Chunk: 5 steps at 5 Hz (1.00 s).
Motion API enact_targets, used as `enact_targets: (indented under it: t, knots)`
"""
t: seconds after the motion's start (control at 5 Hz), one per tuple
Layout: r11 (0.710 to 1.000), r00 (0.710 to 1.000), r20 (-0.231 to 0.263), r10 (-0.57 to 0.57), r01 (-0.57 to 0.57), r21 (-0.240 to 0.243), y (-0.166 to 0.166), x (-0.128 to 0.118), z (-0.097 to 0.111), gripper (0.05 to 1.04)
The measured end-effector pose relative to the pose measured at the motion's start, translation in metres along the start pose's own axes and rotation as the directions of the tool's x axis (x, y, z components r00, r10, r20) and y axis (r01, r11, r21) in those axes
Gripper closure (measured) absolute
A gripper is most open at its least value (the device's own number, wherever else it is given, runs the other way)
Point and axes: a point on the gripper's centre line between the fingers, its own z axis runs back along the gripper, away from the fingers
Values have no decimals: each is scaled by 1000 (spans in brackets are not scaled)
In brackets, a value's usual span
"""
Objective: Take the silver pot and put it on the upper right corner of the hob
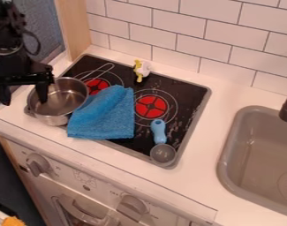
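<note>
At the upper left my gripper [23, 96] stands open with its fingers wide apart. One finger is over the inside of the silver pot [54, 117], and the other is left of it, outside the rim. The upright pot is at the left edge of the black hob [190, 95], with its thin handle pointing to the upper right. Whether the finger touches the pot, I cannot tell.
A blue cloth [104, 117] lies against the pot's right side. A small yellow and white toy [141, 70] is at the hob's back edge. Near the front right lies a blue-handled ladle [160, 132]. A grey sink [231, 152] is at the right.
</note>
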Motion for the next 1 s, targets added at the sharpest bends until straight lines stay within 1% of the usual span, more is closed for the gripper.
enact_targets:
  t: [0.2, 0.4, 0.6, 0.8, 1.0]
  knots:
    - [998, 1000, 3, 2, -2, -55, -10, 3, -15, 82]
    - [999, 1000, -1, -2, 2, -33, -14, 7, -25, 137]
    - [1000, 1000, 17, 10, -9, -16, -18, 10, -25, 422]
    - [1000, 1000, 21, 10, -9, -12, -17, 9, -26, 726]
    - [1000, 1000, 18, 11, -11, -4, -15, 8, -26, 918]
